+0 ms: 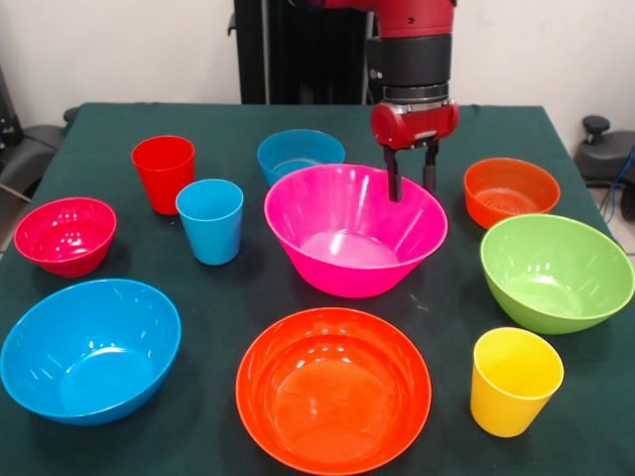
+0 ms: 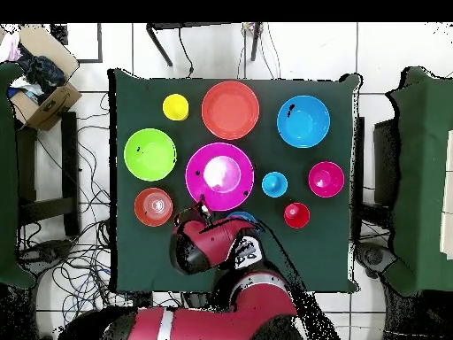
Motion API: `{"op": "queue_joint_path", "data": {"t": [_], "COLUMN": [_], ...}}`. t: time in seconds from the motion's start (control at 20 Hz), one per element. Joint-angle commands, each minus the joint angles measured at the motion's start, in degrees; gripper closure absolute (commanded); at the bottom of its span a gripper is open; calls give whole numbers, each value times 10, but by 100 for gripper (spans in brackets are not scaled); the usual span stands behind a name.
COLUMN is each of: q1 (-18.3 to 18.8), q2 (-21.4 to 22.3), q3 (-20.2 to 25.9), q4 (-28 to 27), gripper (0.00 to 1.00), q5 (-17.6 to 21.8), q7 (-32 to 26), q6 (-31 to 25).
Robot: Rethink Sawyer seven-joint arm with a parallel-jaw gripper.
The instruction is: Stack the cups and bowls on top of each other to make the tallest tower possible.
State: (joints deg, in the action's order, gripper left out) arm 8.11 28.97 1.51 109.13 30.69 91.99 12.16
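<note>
End effector (image 1: 414, 177): fingers apart, gripping nothing — poised over the pink bowl's (image 1: 355, 230) back rim, centre frame.
Table (image 1: 228, 317): bowls and cups scattered singly — none stacked.

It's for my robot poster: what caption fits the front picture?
Red robot gripper hangs open over the large glossy pink plastic bowl's far rim, unstacked bowls and cups around.

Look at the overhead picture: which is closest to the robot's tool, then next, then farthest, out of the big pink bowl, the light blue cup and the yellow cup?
From the tool:
1. Big pink bowl, right at the tool, which hangs over its rim.
2. Light blue cup, off to the picture's right of the pink bowl.
3. Yellow cup, near the table's far edge.
</note>
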Motion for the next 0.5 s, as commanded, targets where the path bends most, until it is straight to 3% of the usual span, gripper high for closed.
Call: {"op": "queue_joint_path", "data": {"t": [0.05, 0.3, 0.5], "q1": [38, 64, 62], "q2": [-50, -57, -56], "q3": [91, 123, 121], "q4": [22, 31, 31], "gripper": [0, 0, 0], "q5": [-14, -10, -10], "q7": [122, 131, 134], "q6": [11, 16, 13]}}
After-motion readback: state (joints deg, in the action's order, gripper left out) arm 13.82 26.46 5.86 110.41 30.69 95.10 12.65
